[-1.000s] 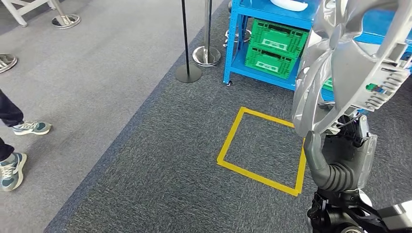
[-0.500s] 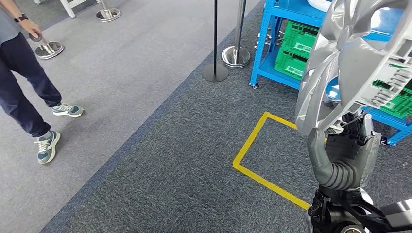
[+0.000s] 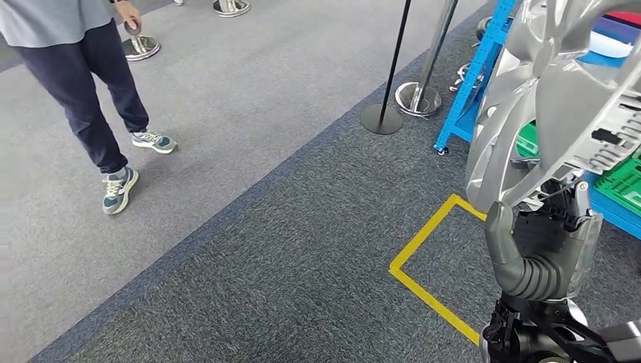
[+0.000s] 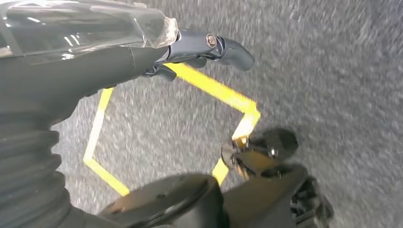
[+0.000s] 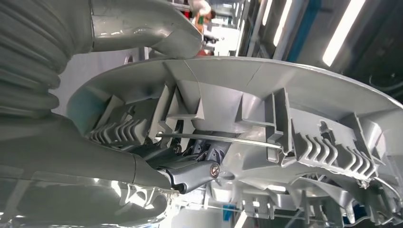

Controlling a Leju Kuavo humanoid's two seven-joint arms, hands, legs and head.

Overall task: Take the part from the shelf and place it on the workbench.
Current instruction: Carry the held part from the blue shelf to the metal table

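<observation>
Part (image 3: 555, 98), a large silver-grey plastic moulding with ribs and clips on its back, stands upright at the right edge of the head view, held up from below by the right hand (image 3: 546, 246). The grey thumb presses against its lower left rim and the darker fingers (image 3: 565, 208) close behind its lower edge. Behind the part, at the upper right, is a blue shelf (image 3: 475, 91) with a green crate (image 3: 623, 181) on a lower level; what the crate holds cannot be seen. A yellow tape square (image 3: 423, 249) marks the dark carpet at lower centre right. Two stanchion posts (image 3: 393, 68) stand at upper centre, and a person (image 3: 83, 68) in dark trousers and sneakers stands at the upper left. No writing can be read.

In the left wrist view, the left hand (image 4: 142, 52) fills the upper left, its dark fingers (image 4: 223, 47) extended over the carpet and tape, holding nothing.

In the right wrist view, the part's ribbed underside spans the frame from centre to right, with the thumb over its rim at top left and a dark finger hooked into its ribs at centre.
</observation>
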